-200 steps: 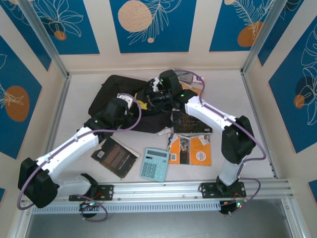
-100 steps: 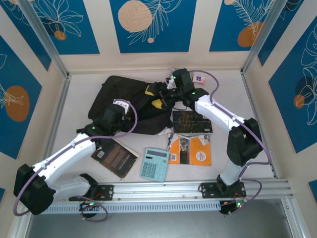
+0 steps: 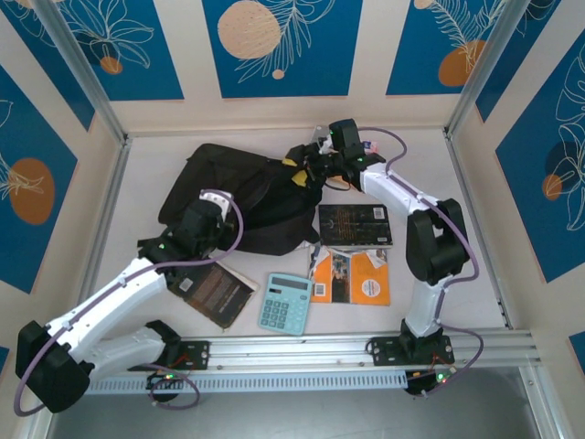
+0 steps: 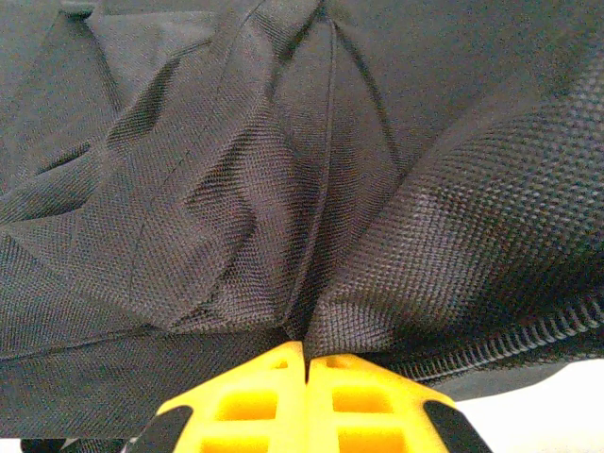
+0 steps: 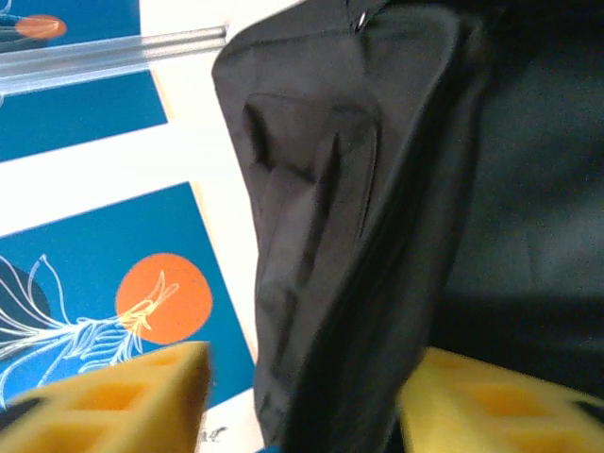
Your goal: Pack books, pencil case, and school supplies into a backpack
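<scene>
The black backpack (image 3: 233,192) lies at the back centre of the table. My left gripper (image 4: 307,354) is shut on a fold of its fabric (image 4: 283,189) at its near edge (image 3: 212,212). My right gripper (image 3: 297,174) is at the pack's right end. Its yellow fingers (image 5: 142,392) stand apart with a hanging fold of the backpack (image 5: 359,236) between them and a gap on the left side. A black book with gold print (image 3: 355,224), an orange book (image 3: 352,277), a dark brown book (image 3: 212,288) and the teal calculator (image 3: 284,303) lie on the table in front. The pencil case is hidden.
A tiny pink and white block (image 3: 369,146) lies behind the right forearm near the back wall. Metal frame posts (image 3: 108,197) and patterned walls close in the table on three sides. The rail (image 3: 302,347) with both arm bases runs along the near edge.
My right gripper has moved back and to the right, drawing the pack's right end with it. My left gripper has drawn toward the near left, still clamped on the fabric.
</scene>
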Motion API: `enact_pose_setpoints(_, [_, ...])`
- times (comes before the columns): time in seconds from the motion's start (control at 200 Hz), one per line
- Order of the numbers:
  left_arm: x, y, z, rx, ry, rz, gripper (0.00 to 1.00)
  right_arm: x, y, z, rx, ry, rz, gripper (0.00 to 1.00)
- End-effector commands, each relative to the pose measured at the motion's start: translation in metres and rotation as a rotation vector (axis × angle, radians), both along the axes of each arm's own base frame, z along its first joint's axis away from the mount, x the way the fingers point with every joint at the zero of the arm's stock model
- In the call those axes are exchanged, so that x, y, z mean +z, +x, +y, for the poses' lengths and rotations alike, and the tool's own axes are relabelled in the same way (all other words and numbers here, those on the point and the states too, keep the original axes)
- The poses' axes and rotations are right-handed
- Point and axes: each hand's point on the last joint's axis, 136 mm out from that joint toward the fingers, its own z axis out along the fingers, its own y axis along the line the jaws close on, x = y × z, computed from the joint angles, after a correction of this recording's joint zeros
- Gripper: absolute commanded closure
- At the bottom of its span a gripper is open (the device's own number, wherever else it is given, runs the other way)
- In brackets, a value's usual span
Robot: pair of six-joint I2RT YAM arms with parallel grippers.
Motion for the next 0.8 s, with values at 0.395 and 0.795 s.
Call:
enact_pose_setpoints(0.395, [0.078,0.005,-0.038,-0.169,0.004,0.062,0.15,0.061,-0.026,0.028,0.040,0.068,-0.022,0.99])
enact_pose_setpoints(0.795, [0.091,0.038,-0.125,-0.301,-0.020,0.148,0.10,0.063,-0.028,0.035,-0.001,0.057,0.042,1.00])
